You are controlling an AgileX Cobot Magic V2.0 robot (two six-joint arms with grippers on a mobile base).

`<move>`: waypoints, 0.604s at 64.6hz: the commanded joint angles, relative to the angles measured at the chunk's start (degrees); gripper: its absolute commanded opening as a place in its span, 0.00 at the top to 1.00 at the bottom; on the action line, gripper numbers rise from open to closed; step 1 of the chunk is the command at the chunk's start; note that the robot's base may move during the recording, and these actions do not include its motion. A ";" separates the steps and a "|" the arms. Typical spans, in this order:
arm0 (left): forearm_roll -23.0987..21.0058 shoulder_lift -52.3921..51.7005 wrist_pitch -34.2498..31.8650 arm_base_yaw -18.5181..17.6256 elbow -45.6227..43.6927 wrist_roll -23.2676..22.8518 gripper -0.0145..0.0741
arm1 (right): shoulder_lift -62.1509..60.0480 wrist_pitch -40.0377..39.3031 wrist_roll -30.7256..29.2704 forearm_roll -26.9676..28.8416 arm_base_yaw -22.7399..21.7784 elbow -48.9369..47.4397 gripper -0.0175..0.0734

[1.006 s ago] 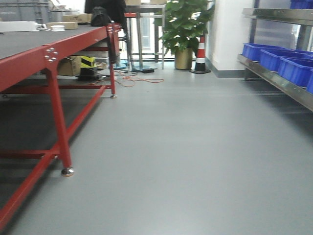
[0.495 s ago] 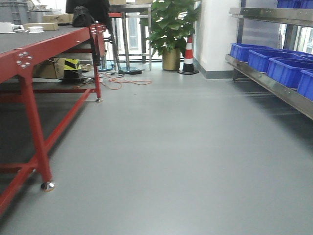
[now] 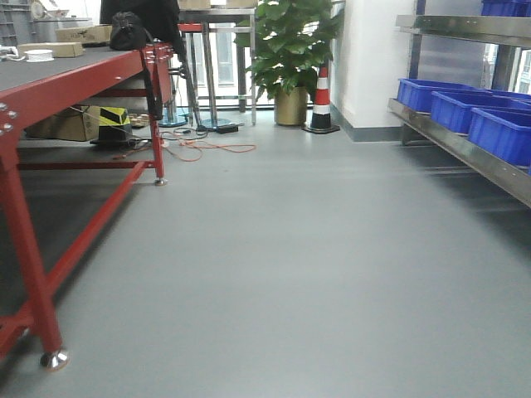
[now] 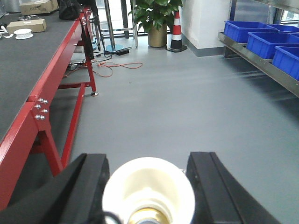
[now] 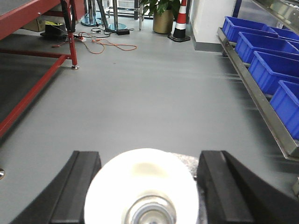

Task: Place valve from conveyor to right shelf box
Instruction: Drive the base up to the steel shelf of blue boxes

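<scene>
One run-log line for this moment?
left gripper: holds first valve | right gripper: holds second valve | conveyor left, shelf right

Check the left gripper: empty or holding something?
Holding. In the left wrist view, a cream, round valve sits between the left gripper's two black fingers and fills the gap between them.

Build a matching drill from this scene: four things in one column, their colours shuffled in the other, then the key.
Things:
1. conveyor frame
2. shelf boxes
3. floor cable
4. valve

Colours:
A. white
B. red
C. orange
D. blue

Pairs: 1-B, 2-D, 3-C, 4-A
</scene>
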 commanded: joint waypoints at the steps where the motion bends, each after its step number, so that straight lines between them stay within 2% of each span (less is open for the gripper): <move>1: -0.35 -0.33 -3.27 -0.41 -0.23 -0.16 0.96 | -0.37 -4.27 -0.55 0.02 -0.14 -0.94 0.97; 39: -0.35 -0.33 -3.27 -0.41 -0.23 -0.16 0.96 | -0.37 -4.27 -0.55 0.02 -0.14 -0.94 0.97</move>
